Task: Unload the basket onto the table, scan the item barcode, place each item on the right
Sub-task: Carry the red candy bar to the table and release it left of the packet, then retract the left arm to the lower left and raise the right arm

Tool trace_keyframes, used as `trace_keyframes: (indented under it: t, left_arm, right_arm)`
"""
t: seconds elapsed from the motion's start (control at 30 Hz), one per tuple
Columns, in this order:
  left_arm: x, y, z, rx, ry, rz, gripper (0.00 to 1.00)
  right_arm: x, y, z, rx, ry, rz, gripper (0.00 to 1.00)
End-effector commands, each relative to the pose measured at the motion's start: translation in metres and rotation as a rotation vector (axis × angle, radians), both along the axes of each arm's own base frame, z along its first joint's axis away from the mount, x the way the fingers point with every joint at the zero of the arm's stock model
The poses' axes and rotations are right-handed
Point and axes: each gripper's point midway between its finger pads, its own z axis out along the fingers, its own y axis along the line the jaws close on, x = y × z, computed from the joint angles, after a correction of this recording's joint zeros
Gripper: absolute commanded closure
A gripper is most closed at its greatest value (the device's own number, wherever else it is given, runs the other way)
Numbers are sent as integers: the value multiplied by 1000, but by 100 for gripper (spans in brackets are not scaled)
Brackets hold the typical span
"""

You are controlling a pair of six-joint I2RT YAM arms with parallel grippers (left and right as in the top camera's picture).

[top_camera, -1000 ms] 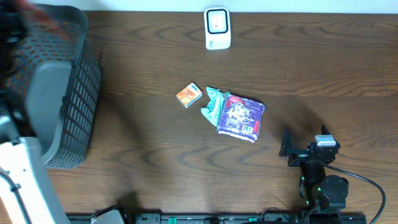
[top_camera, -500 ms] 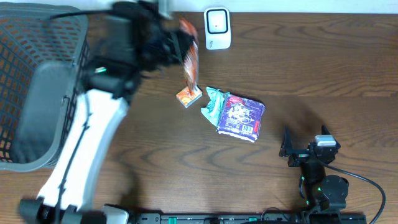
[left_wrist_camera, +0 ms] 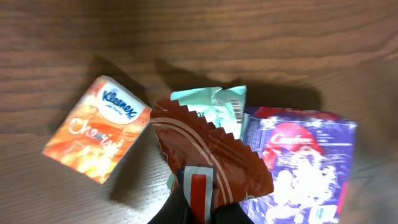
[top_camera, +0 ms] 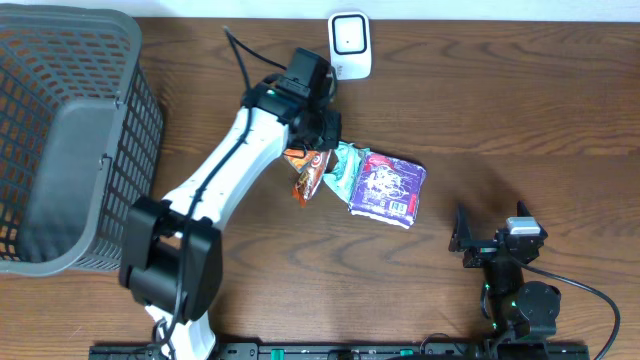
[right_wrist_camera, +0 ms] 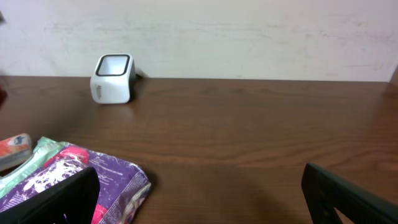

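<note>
Left gripper (top_camera: 320, 145) is clamped shut on one end of the red-brown snack packet (left_wrist_camera: 208, 155). The packet hangs over the Kleenex pack (left_wrist_camera: 96, 137), teal wrapper (left_wrist_camera: 214, 102) and purple bag (left_wrist_camera: 298, 162), well short of the scanner (top_camera: 349, 45). It looks light, thin and crinkly — probably floppy and slick, so pinch the crimped seam. Right gripper (right_wrist_camera: 200, 171) is spread wide and empty. The packet's barcode isn't visible — the left fingers are cut off at the wrist view's edge.
</note>
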Motion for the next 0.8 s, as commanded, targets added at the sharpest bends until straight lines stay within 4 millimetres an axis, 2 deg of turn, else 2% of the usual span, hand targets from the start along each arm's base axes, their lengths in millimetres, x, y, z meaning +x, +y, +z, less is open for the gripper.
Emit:
trace_keyframes:
  t: [0.0, 0.03, 0.07, 0.17, 0.27, 0.33, 0.53, 0.6, 0.63, 0.7, 0.73, 0.77]
  left_arm:
    - [0, 0, -13, 32, 9, -16, 92]
    - [0, 0, -14, 33, 12, -16, 84]
    - [1, 0, -14, 33, 11, -16, 61]
    - [4, 0, -8, 22, -11, -14, 28]
    - [10, 1, 6, 6, -44, -5, 25]
    - [15, 4, 24, -14, -79, 6, 25]
    - [18, 31, 105, -90, -243, 62, 23]
    - [3, 51, 141, -105, -292, 93, 22]
    - [-6, 60, 150, -103, -292, 105, 20]
    - [-41, 88, 169, -84, -261, 144, 18]
    - [-56, 99, 174, -75, -244, 161, 11]
    - [-68, 107, 178, -66, -233, 174, 9]
  right_arm:
    - [0, 1, -1, -8, 3, 3, 1]
    - [0, 1, -1, -8, 3, 3, 1]
    - [0, 1, -1, -8, 3, 3, 1]
    - [0, 1, -1, -8, 3, 3, 1]
    - [0, 1, -1, -8, 3, 3, 1]
    - [0, 1, -1, -8, 3, 3, 1]
    - [0, 1, -1, -8, 3, 3, 1]
    - [0, 1, -1, -8, 3, 3, 1]
    - [0, 1, -1, -8, 3, 3, 1]
    - [0, 1, -1, -8, 3, 3, 1]
    - [0, 1, -1, -8, 3, 3, 1]
    - [0, 1, -1, -8, 3, 3, 1]
